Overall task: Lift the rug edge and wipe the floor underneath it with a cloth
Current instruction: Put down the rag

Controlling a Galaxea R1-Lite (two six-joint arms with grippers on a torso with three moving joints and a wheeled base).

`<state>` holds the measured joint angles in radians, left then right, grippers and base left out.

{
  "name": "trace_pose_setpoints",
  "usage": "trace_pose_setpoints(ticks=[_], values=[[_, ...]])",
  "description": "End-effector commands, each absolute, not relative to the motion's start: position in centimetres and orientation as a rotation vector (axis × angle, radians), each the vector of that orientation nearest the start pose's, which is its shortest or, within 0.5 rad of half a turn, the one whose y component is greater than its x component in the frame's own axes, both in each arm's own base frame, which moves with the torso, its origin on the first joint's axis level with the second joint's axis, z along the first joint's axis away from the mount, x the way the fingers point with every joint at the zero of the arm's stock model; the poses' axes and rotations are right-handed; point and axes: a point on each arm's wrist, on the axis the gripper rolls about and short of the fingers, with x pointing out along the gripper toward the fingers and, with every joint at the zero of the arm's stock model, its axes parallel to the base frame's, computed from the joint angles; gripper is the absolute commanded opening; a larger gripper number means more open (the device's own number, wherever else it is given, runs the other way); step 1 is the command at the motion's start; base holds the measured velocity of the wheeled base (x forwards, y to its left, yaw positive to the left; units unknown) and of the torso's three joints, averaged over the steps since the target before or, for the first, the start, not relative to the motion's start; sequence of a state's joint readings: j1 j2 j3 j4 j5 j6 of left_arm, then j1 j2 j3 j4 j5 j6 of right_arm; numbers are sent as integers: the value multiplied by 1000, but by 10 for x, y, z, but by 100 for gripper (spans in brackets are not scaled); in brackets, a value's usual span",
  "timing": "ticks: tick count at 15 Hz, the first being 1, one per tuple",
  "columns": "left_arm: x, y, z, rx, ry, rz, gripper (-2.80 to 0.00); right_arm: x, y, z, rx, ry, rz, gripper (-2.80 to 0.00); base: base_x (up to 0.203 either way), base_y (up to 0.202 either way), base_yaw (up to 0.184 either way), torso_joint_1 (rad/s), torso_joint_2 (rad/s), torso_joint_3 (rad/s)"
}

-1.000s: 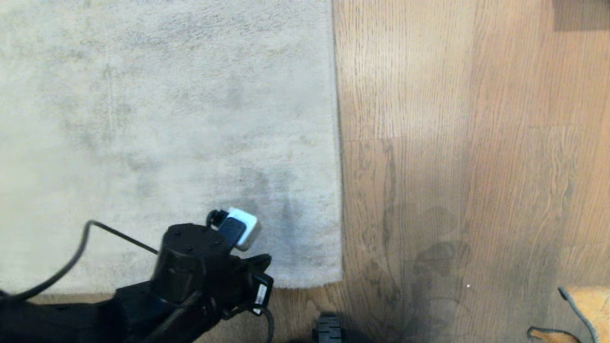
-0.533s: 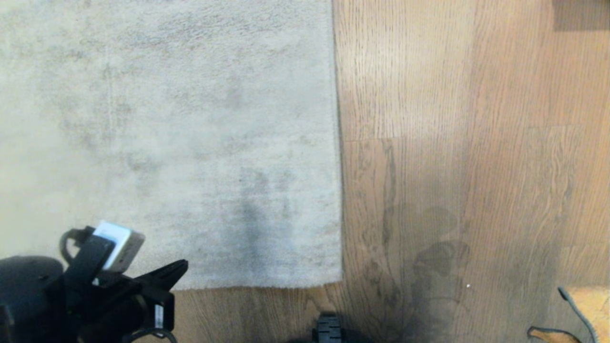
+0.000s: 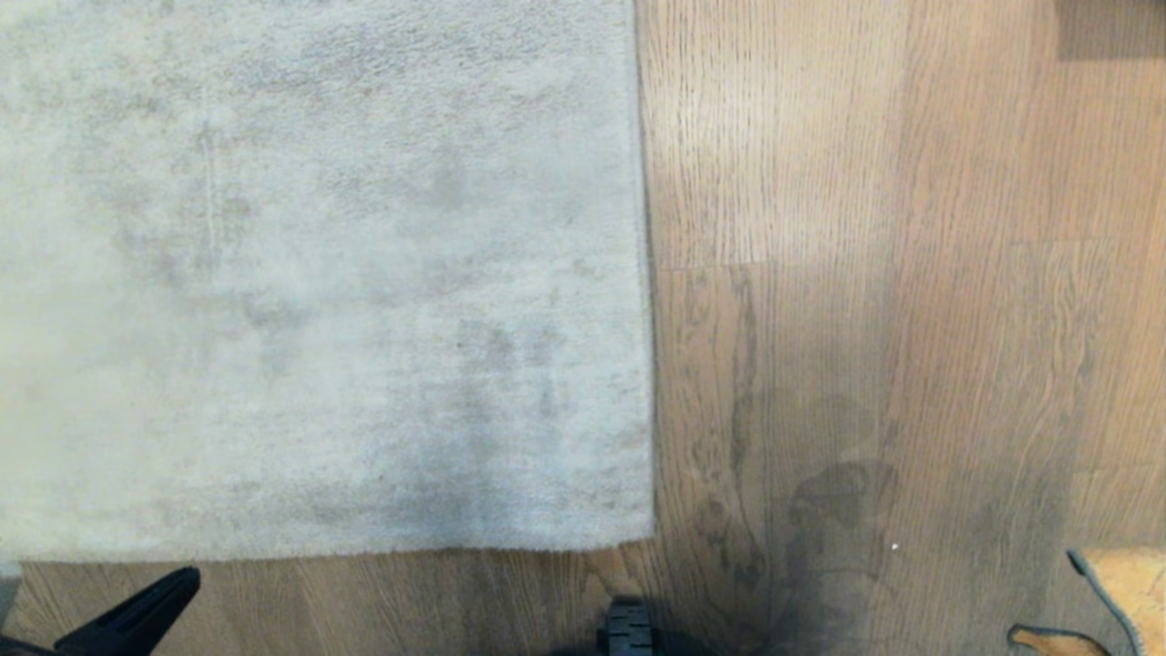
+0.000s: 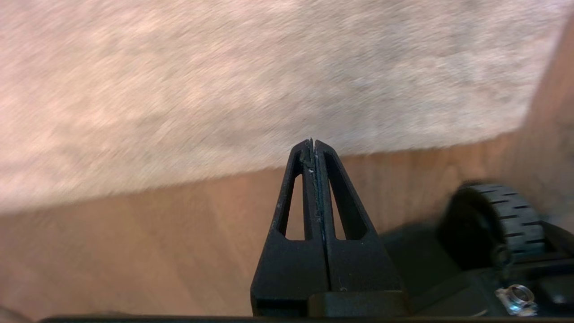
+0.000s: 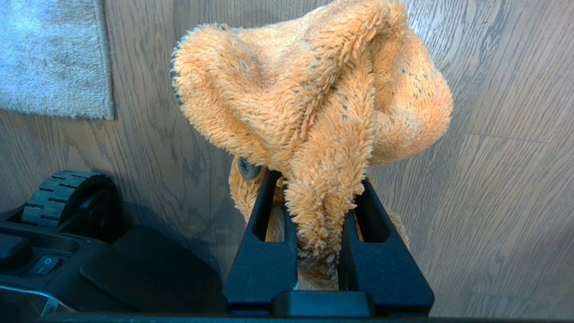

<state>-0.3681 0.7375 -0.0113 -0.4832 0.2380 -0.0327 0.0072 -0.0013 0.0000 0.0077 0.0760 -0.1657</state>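
Low at the near left corner of the head view only a black fingertip of the left gripper [image 3: 137, 615] pokes into sight; the rest of that arm is cut off. Its own wrist view shows the left gripper [image 4: 312, 144] with both fingers pressed flat together, holding nothing, hanging over bare floor [image 4: 134, 242] just short of the rug edge [image 4: 202, 177]. The rug there is smeared by blur, so its pile is hard to read. Beyond the gripper tips the rug [image 3: 319, 273] lies flat, its near border [image 3: 364, 553] down on the planks, no backing showing. To the gripper's right a black ribbed wheel [image 4: 502, 224] of the base sits on the floor, half cut off in the head view [image 3: 629, 629].

Further right is open wood floor [image 3: 865, 319] with dark grain streaks. At the near right corner only a sliver of the cloth [image 3: 1125, 583] shows. The right wrist view gives the rest: the right gripper [image 5: 319, 211] is clamped on a bunched fold of the orange cloth [image 5: 314, 89], which billows up past the fingertips and hides the floor ahead of them. The rug corner [image 5: 54, 54] lies well off to one side.
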Motion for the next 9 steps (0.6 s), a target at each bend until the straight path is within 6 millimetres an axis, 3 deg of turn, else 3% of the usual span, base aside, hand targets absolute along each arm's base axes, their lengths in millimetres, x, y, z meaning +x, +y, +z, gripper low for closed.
trace_pose_setpoints(ticks=[1, 9], values=[[36, -6, 118, 4, 133, -71, -280, -23, 2, 75, -167, 0, 86, -280, 0, 0, 0, 0, 0, 0], [2, 0, 91, 23, 162, -115, -280, -23, 2, 75, -167, 1, 85, -280, 0, 0, 0, 0, 0, 0]])
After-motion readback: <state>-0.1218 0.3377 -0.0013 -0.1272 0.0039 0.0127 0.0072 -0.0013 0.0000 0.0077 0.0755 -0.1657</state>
